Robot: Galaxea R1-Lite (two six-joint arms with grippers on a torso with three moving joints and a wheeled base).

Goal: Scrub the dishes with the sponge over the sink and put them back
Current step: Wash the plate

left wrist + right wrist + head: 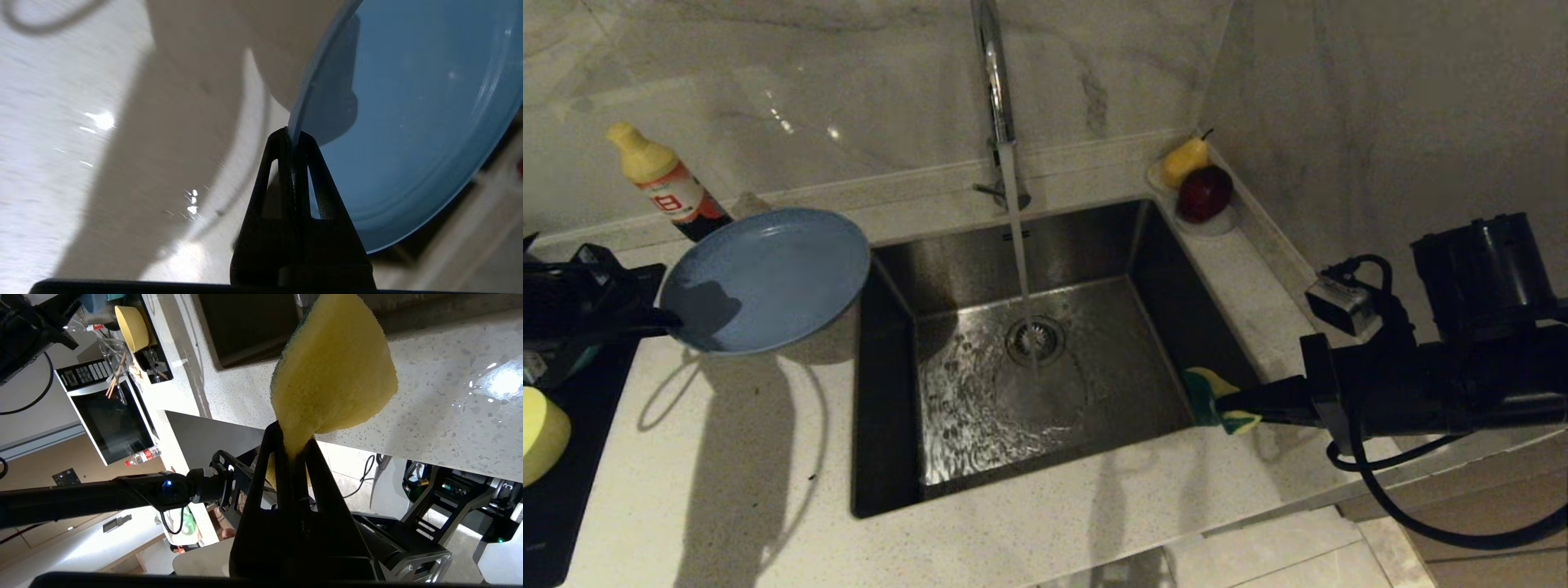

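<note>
Stainless steel forms the sink (1111, 245), a rectangular basin set into a pale speckled counter (768, 490). Water is seen running from the tall chrome tap (995, 73) onto the round drain strainer (1036, 340), and the basin floor is wet; no dishes are seen in the basin.

At the counter's far right corner, a small clear dish (1217, 224) holds a yellow pear (1183, 160) and a dark red apple (1205, 193). Near the far left edge stands a bottle (666, 181) with a yellow cap and a red and white label; its writing cannot be read. On the black cooktop (572, 482) at the left edge, part of a yellow bowl (541, 433) is seen.

The pale blue plate (768, 278) is held tilted above the counter, just left of the sink, its rim pinched between the clenched fingers of the left gripper (293, 141).

The sponge (1217, 400), yellow with a green scouring side, is clamped at its narrow waist by the closed fingers of the right gripper (295, 451), over the sink's near right corner.
</note>
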